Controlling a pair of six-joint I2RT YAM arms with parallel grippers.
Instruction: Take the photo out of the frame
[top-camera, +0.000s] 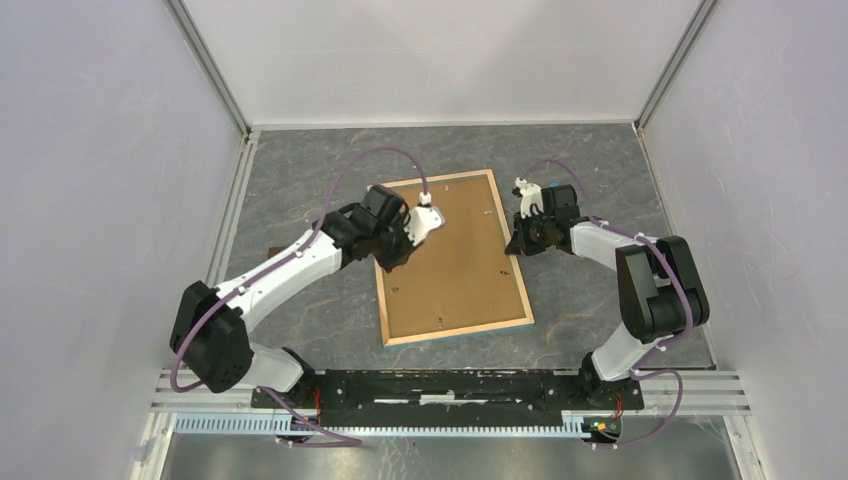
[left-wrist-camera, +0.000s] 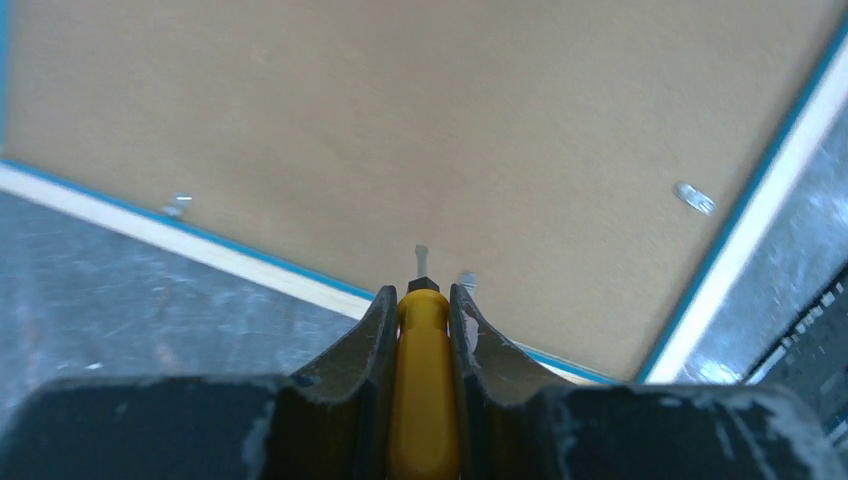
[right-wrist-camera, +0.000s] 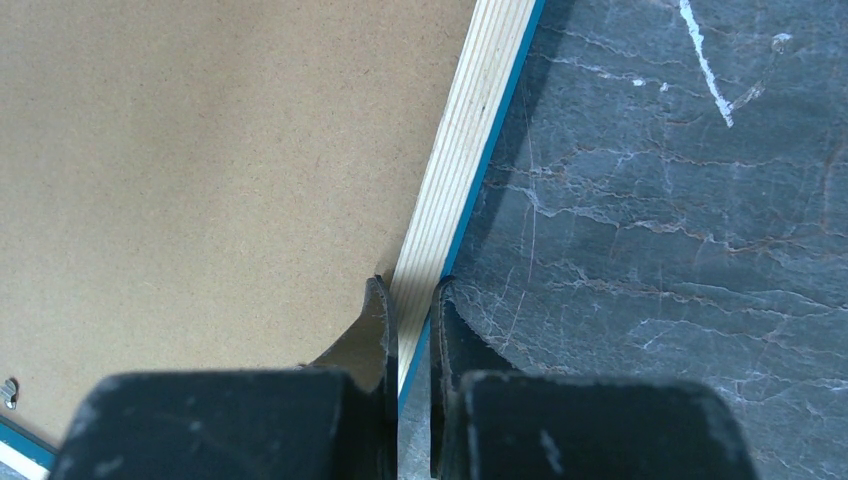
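The frame (top-camera: 455, 270) lies face down on the table, its brown fibreboard back up, with light wood edging and a thin blue border. The photo is hidden under the back. My left gripper (top-camera: 394, 252) is over the frame's left part, shut on a yellow-handled screwdriver (left-wrist-camera: 424, 380). The screwdriver's metal tip (left-wrist-camera: 420, 256) points at the backboard beside a small metal tab (left-wrist-camera: 467, 280). My right gripper (top-camera: 516, 238) is at the frame's right edge. In the right wrist view its jaws (right-wrist-camera: 410, 295) are closed on the wood edging (right-wrist-camera: 460, 170), one finger on each side.
More small tabs (left-wrist-camera: 693, 197) (left-wrist-camera: 180, 203) sit along the backboard's edges. The table (top-camera: 590, 180) is dark grey marbled. White walls with metal rails close in the left, back and right. A metal rail with the arm bases runs along the near edge.
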